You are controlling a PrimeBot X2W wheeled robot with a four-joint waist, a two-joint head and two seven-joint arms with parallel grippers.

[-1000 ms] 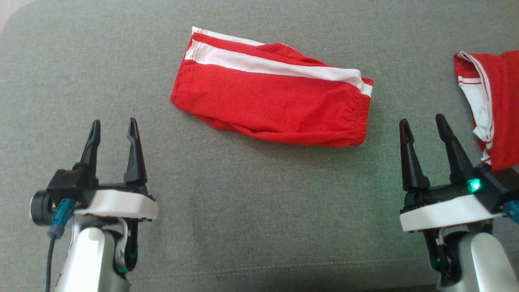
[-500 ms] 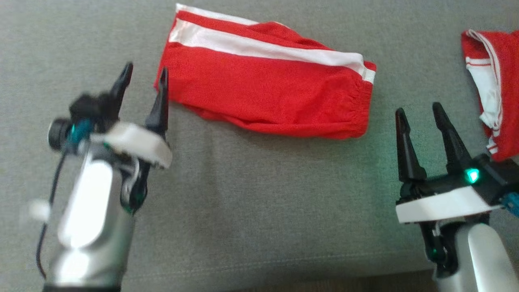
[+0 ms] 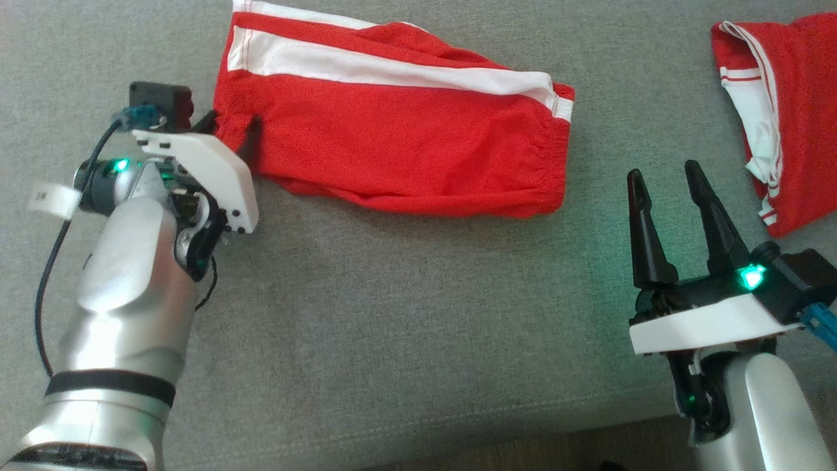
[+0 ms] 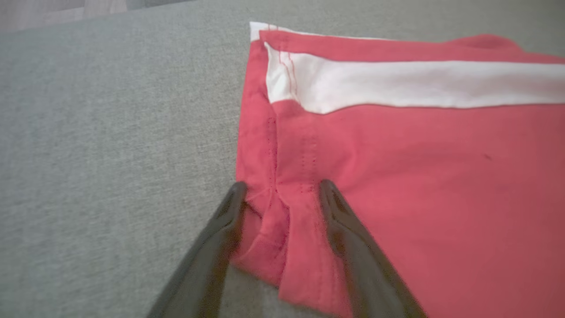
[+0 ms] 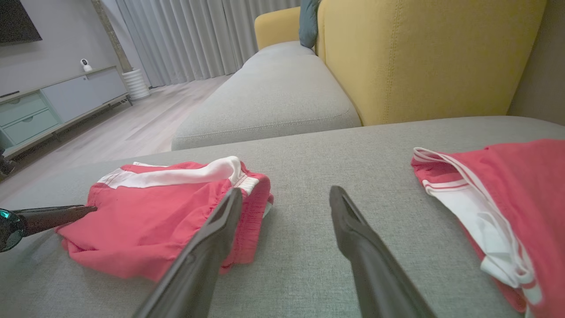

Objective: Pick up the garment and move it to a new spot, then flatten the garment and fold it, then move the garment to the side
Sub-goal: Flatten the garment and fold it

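Left gripper (image 4: 281,187) has reached the garment's (image 3: 392,144) corner, fingers (image 4: 212,247) straddling its hem.

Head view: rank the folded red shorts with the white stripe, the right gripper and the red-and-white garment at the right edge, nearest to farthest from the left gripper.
1. The folded red shorts with the white stripe: their left hem corner sits between the left gripper fingers.
2. The right gripper: lower right.
3. The red-and-white garment: far right edge, beyond the right gripper.
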